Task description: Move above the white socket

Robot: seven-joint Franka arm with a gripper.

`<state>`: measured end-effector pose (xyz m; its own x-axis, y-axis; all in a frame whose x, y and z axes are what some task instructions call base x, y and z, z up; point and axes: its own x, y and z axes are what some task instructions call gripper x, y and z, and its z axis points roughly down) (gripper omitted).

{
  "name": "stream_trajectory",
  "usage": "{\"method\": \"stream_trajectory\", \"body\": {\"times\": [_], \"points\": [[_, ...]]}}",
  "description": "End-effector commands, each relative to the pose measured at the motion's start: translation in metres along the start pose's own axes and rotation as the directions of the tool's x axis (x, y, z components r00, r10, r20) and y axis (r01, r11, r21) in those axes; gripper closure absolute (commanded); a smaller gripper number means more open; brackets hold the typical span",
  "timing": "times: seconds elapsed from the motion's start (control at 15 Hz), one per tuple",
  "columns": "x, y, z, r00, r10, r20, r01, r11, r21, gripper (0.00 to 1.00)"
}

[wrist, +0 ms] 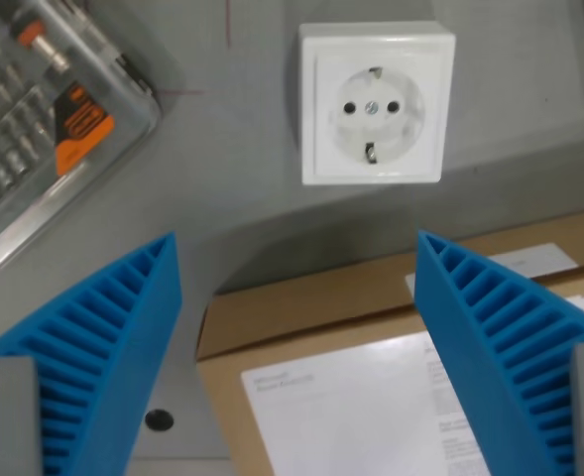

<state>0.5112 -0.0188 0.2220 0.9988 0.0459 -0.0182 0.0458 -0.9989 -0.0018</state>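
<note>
The white socket point(375, 104) is a square wall outlet with a round two-hole recess, lying flat on the grey table at the top middle of the wrist view. My gripper point(296, 248) is open, with nothing between its two blue ribbed fingers point(113, 347). One fingertip is at the wrist view's left and the other at its right. The socket lies beyond the fingertips, slightly toward the wrist view's right of the midline. The gripper hangs above a cardboard box, apart from the socket.
A brown cardboard box point(272, 317) with white paper labels fills the lower middle under the fingers. A clear plastic screwdriver bit case point(44, 119) with orange parts lies at the upper left. A small dark hole point(159, 419) marks the table near the bottom.
</note>
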Motion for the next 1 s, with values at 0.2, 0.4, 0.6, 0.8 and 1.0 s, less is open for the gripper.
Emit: {"method": "stream_trajectory", "body": {"times": [0.2, 0.4, 0.6, 0.8, 1.0], "points": [[0.014, 0.014, 0.010, 1.000, -0.001, 0.024, 0.001, 1.000, -0.006, 0.00], [0.020, 0.020, 0.017, 1.000, 0.003, 0.028, -0.003, 1.000, -0.003, 0.00], [0.025, 0.025, 0.023, 0.999, 0.002, 0.032, -0.002, 1.000, 0.001, 0.00], [0.029, 0.029, 0.028, 0.999, 0.002, 0.032, -0.002, 1.000, 0.005, 0.00], [0.031, 0.033, 0.032, 1.000, 0.006, 0.025, -0.006, 1.000, 0.008, 0.00]]}}
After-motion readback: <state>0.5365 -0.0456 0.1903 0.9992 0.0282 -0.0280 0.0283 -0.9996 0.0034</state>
